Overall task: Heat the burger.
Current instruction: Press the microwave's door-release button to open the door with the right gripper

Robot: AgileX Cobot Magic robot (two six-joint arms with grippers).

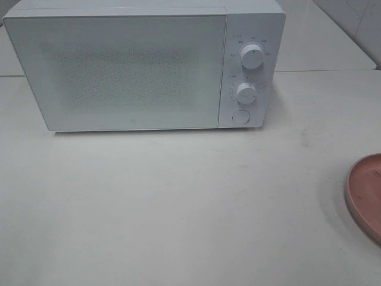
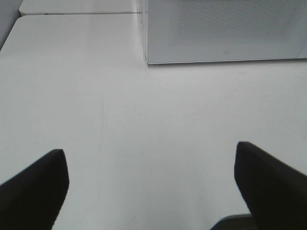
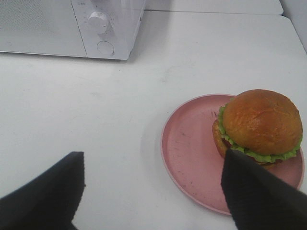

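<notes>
The burger (image 3: 261,125), with a golden-brown bun and green lettuce, sits on a pink plate (image 3: 192,148); only the plate's edge (image 1: 366,193) shows in the exterior high view, at the right border. My right gripper (image 3: 153,191) hovers open just short of the plate, one dark finger (image 3: 259,196) overlapping the plate's near rim. The white microwave (image 1: 143,65) stands at the back with its door closed. My left gripper (image 2: 151,187) is open over bare table in front of the microwave (image 2: 225,31). Neither arm appears in the exterior high view.
Two round knobs (image 1: 252,56) (image 1: 246,93) and a round button (image 1: 240,117) sit on the microwave's right panel. The white table (image 1: 178,202) spreads in front. A table seam runs behind the microwave.
</notes>
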